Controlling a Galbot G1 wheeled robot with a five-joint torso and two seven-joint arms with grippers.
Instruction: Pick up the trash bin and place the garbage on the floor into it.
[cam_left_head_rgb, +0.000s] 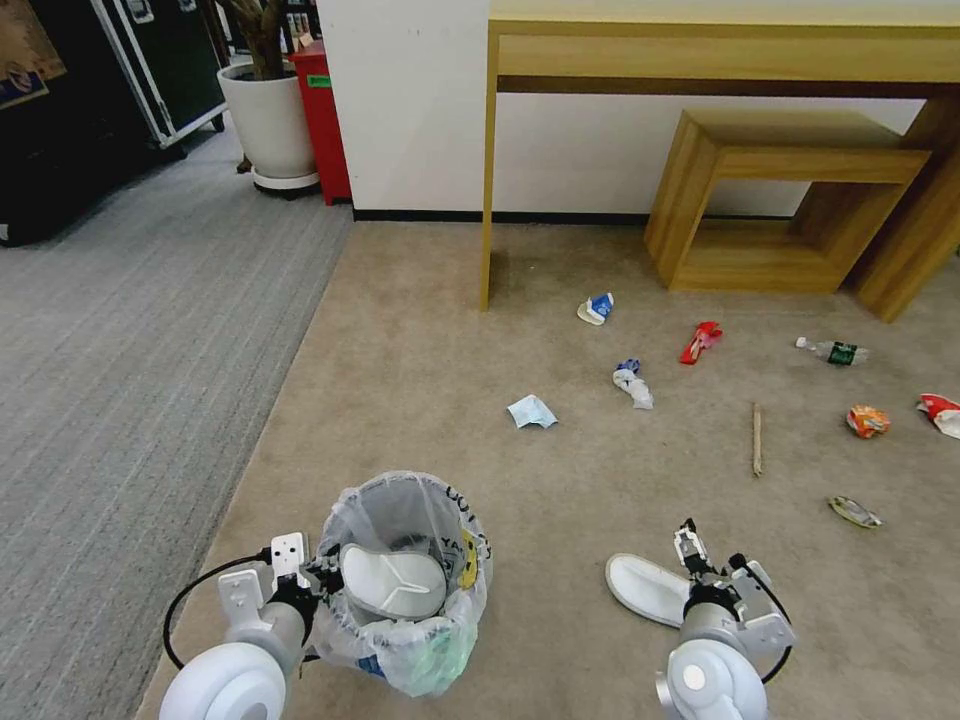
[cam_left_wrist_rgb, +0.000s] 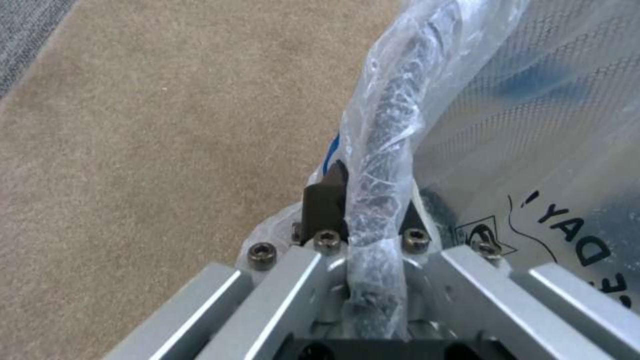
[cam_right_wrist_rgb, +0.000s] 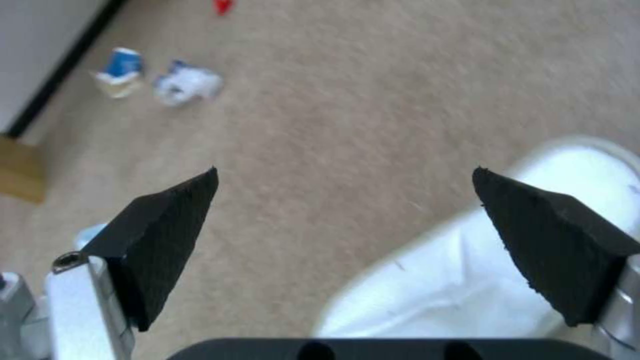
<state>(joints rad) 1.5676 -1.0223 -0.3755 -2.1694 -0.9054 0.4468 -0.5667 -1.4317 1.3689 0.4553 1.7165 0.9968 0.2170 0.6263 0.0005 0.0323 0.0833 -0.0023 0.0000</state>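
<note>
Left gripper (cam_left_head_rgb: 318, 583) pinches the rim of the small round bag-lined trash bin (cam_left_head_rgb: 408, 580), which stands upright on beige carpet (cam_left_head_rgb: 420, 380). Right gripper (cam_right_wrist_rgb: 347, 200), fingers spread, hovers over the flat white slipper (cam_left_head_rgb: 645, 588), whose long axis runs left-right.

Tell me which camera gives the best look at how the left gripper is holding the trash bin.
The left wrist view: the left gripper has its fingers shut on the bag-wrapped rim of the trash bin. The head view shows the whole trash bin with that gripper at its rim, small. The right wrist view faces carpet and a white slipper.
</note>
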